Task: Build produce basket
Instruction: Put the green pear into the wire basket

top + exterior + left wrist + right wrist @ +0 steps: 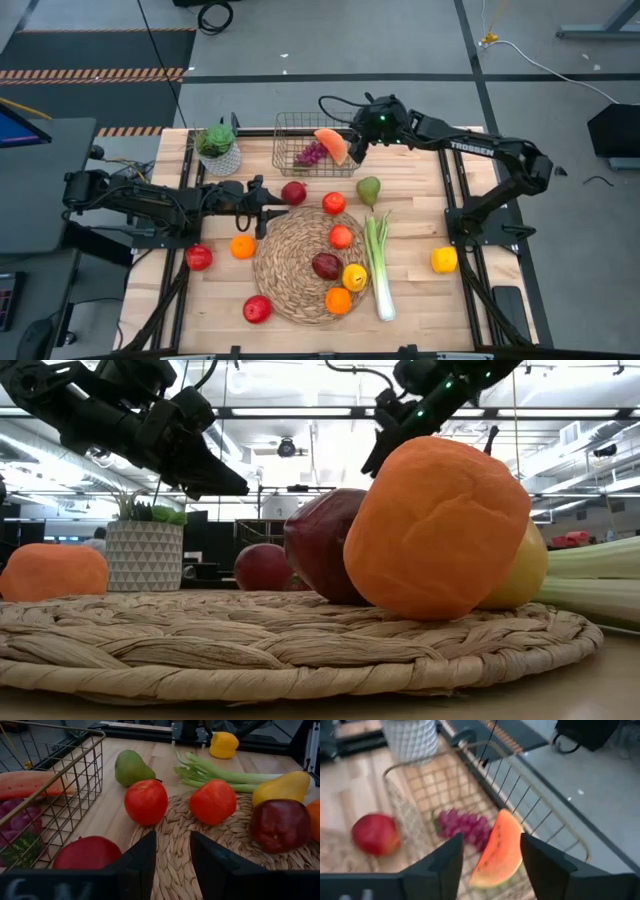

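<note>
The wire basket (pixel 316 124) stands at the table's far edge. Purple grapes (pixel 460 822) lie in it, and a watermelon slice (pixel 497 851) leans beside them on its rind. My right gripper (pixel 491 842) hovers open above the basket's right end, its fingers on either side of the slice and clear of it. My left gripper (pixel 172 855) stands open and level over the left rim of the straw mat (pixel 310 265), with nothing between its fingers. A dark red apple (pixel 294 192), two red fruits (pixel 334 203), a green pear (pixel 369 189) and a leek (pixel 379 265) lie near it.
The mat also holds a dark red fruit (pixel 327 266), a yellow one (pixel 354 277) and an orange (pixel 338 300). Loose on the wood lie an orange (pixel 243 246), two red fruits (pixel 199 257) and a yellow pepper (pixel 444 260). A potted plant (pixel 220 150) stands left of the basket.
</note>
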Robot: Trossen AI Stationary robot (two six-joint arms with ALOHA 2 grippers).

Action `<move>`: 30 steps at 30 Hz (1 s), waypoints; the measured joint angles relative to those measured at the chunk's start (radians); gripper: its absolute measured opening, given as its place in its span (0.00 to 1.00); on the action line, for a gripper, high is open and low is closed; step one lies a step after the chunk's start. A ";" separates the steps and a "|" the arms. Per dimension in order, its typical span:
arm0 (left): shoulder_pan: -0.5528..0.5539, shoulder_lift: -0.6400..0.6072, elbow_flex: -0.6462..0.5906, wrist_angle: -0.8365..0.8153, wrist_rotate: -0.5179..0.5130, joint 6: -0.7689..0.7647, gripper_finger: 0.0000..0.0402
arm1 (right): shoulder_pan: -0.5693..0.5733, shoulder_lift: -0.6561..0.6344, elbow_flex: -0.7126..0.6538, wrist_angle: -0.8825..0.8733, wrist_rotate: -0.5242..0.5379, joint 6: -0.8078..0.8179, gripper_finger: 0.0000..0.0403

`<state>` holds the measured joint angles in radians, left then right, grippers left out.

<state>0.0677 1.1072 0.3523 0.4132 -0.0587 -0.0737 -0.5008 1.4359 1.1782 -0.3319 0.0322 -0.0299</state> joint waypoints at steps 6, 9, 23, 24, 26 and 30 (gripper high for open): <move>0.000 0.009 0.000 -0.002 0.000 -0.001 0.31 | 0.063 -0.062 0.000 -0.229 0.008 0.085 0.66; 0.000 0.018 0.001 0.011 0.000 -0.001 0.31 | 0.098 -0.064 -0.005 -0.322 0.023 0.144 0.70; -0.075 0.088 0.000 0.027 -0.071 -0.050 0.31 | 0.233 -0.063 -0.102 -0.410 0.178 0.435 0.73; -0.089 0.096 0.000 0.029 -0.097 -0.051 0.31 | 0.242 -0.063 -0.114 -0.411 0.185 0.460 0.73; -0.118 0.112 0.000 0.043 -0.138 -0.051 0.31 | 0.257 -0.063 -0.139 -0.409 0.198 0.499 0.73; -0.171 0.130 0.000 0.068 -0.205 -0.060 0.31 | 0.286 -0.063 -0.204 -0.396 0.268 0.575 0.73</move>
<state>-0.1037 1.2372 0.3523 0.4810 -0.2635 -0.1338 -0.2152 1.3731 0.9743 -0.7279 0.3002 0.5448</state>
